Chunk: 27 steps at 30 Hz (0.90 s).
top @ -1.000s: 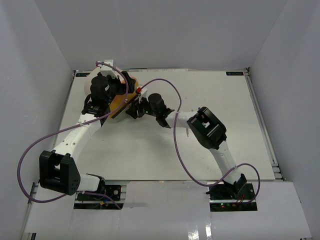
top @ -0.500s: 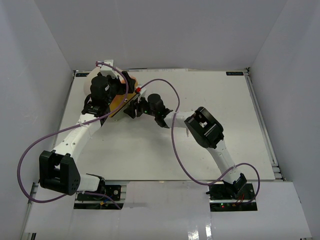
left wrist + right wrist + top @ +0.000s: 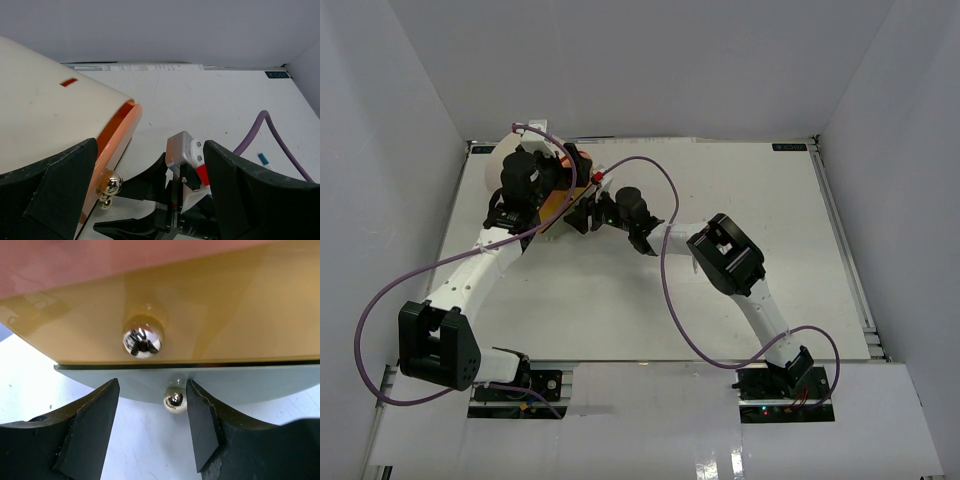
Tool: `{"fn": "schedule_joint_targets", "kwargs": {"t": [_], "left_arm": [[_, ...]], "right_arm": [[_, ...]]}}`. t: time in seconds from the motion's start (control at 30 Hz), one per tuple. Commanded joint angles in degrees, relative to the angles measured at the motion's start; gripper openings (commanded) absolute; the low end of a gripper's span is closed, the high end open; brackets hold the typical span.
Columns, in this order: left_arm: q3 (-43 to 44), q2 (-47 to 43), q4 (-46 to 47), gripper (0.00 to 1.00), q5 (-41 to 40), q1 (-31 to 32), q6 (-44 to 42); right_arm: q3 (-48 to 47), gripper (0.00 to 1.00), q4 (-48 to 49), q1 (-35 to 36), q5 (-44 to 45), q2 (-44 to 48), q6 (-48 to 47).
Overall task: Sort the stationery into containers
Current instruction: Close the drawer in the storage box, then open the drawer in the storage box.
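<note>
Right wrist view: right gripper (image 3: 152,386), nearer the organizer (image 3: 215,305) than before, spreads around the lower of two brass knobs (image 3: 173,400); left gripper (image 3: 150,145) gapes too.

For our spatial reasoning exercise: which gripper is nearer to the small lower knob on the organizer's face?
Right. The right gripper faces the lower knob, which sits between its open fingers. The left gripper is up over the cream organizer, behind its face.
</note>
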State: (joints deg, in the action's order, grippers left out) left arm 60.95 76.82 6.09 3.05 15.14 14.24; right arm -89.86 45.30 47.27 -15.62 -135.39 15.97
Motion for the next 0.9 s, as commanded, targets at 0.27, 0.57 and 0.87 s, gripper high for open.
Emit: {"fn": "schedule_joint_targets", "kwargs": {"t": [0.27, 0.57, 0.87], "left_arm": [[-0.5, -1.1, -7.2, 0.98, 0.7, 0.2, 1.2], [0.9, -3.2, -8.1, 0.98, 1.3, 0.2, -0.8], [5.8, -4.7, -14.1, 0.98, -0.7, 0.2, -4.8]], "right_arm": [[8.7, 0.65, 8.1, -1.5, 1.3, 9.7, -1.9], [18.2, 0.66, 0.7, -2.5, -0.2, 23.7, -7.7], [26.0, 0.67, -18.9, -3.3, 0.8, 41.1, -15.7]]}}
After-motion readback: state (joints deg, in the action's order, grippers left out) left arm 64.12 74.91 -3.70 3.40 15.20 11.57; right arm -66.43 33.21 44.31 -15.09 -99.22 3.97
